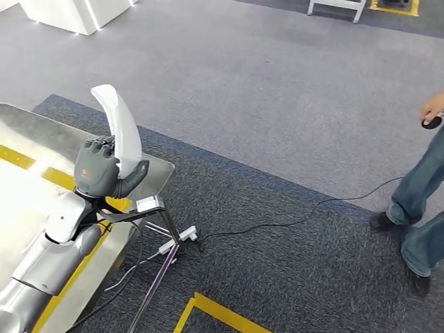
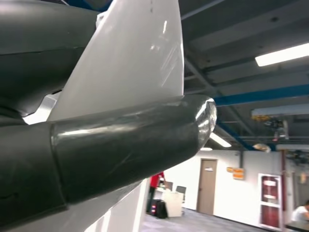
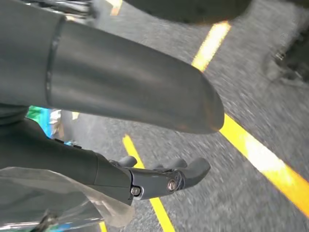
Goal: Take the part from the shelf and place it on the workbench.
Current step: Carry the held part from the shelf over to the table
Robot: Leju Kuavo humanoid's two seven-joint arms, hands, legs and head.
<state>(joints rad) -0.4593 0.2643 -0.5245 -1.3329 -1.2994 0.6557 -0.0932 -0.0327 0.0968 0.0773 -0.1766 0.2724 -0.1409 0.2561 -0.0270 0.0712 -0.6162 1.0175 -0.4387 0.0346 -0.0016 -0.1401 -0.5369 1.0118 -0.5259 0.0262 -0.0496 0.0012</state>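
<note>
the left hand (image 1: 99, 168) is gripping the white curved part (image 1: 123, 128), with its thumb (image 2: 131, 145) pressing across it. the part is standing up out of the hand, in the air over the corner of the shiny tabletop (image 1: 31, 132). no writing is showing that can be read. the right hand (image 3: 120, 92) is holding nothing, its fingers (image 3: 164, 176) stretched out over grey carpet (image 3: 255, 96) with yellow lines. a person (image 1: 419, 208) is standing on the carpet, well apart from the tabletop.
</note>
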